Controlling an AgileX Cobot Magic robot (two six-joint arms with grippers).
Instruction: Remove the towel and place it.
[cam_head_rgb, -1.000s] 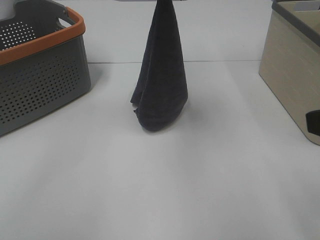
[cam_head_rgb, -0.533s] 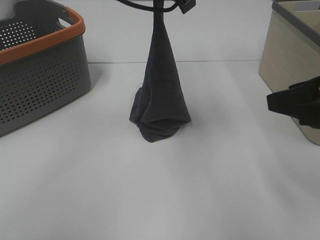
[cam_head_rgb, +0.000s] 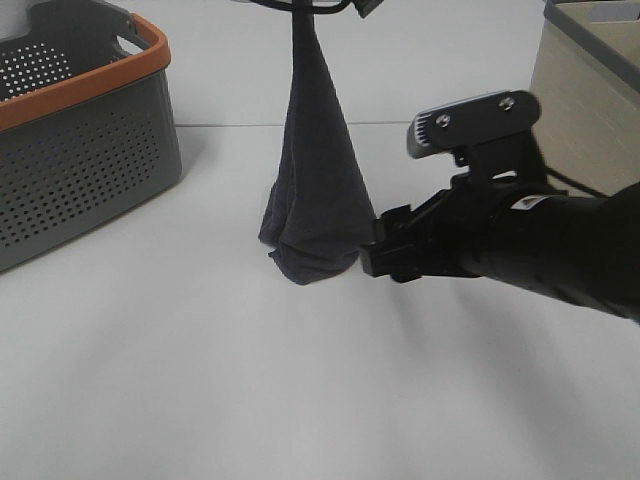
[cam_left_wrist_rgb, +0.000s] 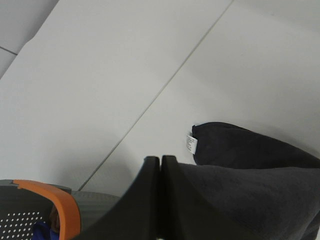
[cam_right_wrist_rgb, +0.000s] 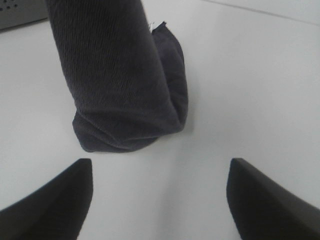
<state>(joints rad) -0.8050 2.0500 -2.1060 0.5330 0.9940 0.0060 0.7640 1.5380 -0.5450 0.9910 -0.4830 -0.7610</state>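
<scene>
The dark grey towel (cam_head_rgb: 315, 190) hangs in a long cone from my left gripper (cam_head_rgb: 310, 8) at the top edge of the exterior view. Its lower end rests bunched on the white table. In the left wrist view the gripper (cam_left_wrist_rgb: 160, 167) is shut on the towel (cam_left_wrist_rgb: 245, 195), and a small white tag (cam_left_wrist_rgb: 190, 141) shows at a corner. My right gripper (cam_head_rgb: 375, 250) is low over the table, just right of the towel's lower end. In the right wrist view it (cam_right_wrist_rgb: 160, 167) is open and empty, with the towel's bunched end (cam_right_wrist_rgb: 125, 90) just ahead of it, not between the fingers.
A grey perforated basket with an orange rim (cam_head_rgb: 85, 90) stands at the left; it also shows in the left wrist view (cam_left_wrist_rgb: 65, 210). A beige box (cam_head_rgb: 585, 90) stands at the right, behind my right arm. The white table (cam_head_rgb: 250, 390) extends in front.
The towel's lower end has come down and bunched on the table. My right arm has come in from the right edge to just beside the towel's lower end.
</scene>
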